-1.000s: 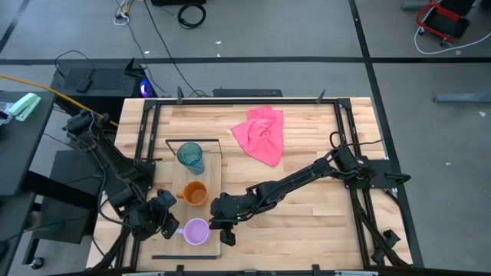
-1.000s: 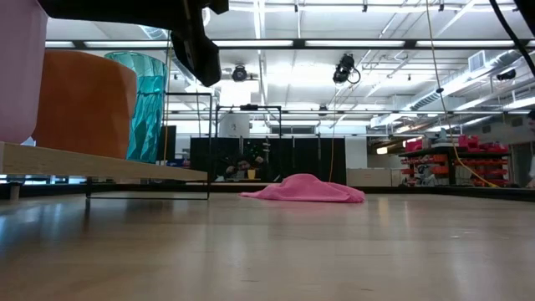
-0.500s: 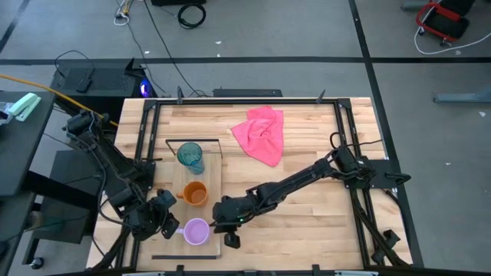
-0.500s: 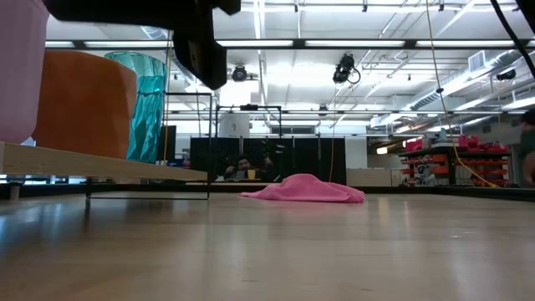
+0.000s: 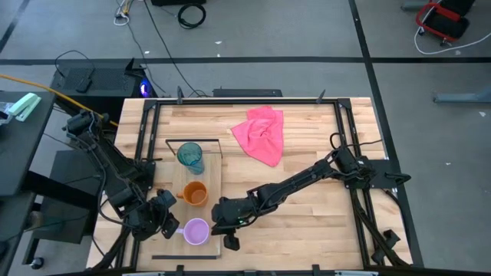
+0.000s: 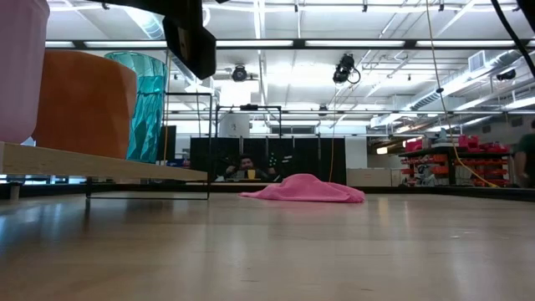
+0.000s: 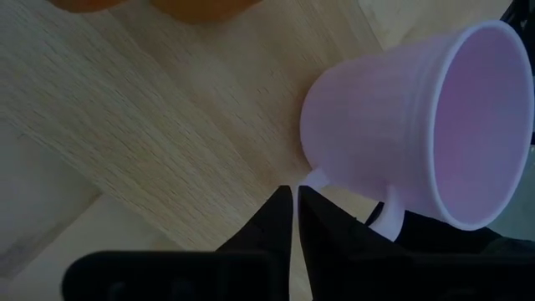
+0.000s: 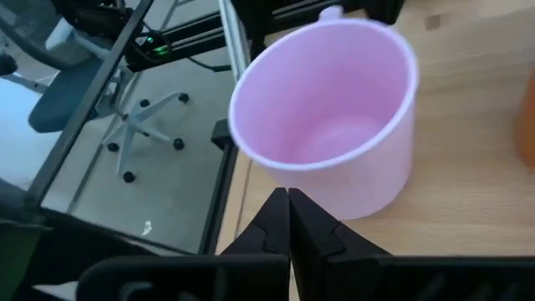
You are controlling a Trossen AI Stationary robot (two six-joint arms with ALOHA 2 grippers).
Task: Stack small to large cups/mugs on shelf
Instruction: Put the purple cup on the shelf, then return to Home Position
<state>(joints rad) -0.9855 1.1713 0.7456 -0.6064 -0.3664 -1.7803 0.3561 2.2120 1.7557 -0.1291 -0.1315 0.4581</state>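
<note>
In the low view the lilac mug [image 6: 21, 67] was cut off by the left and top edges, and the orange mug [image 6: 84, 104] was partly hidden behind it. Only a sliver of the orange mug [image 7: 196, 8] was seen at the edge of the left wrist view. Distant figures [image 6: 245, 167] behind the pink cloth [image 6: 303, 189] were too small to be made out.

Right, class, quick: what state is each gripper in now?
Left gripper: closed, empty, its tips beside the lilac mug's handle.
Right gripper: shut, empty, just short of the lilac mug.
</note>
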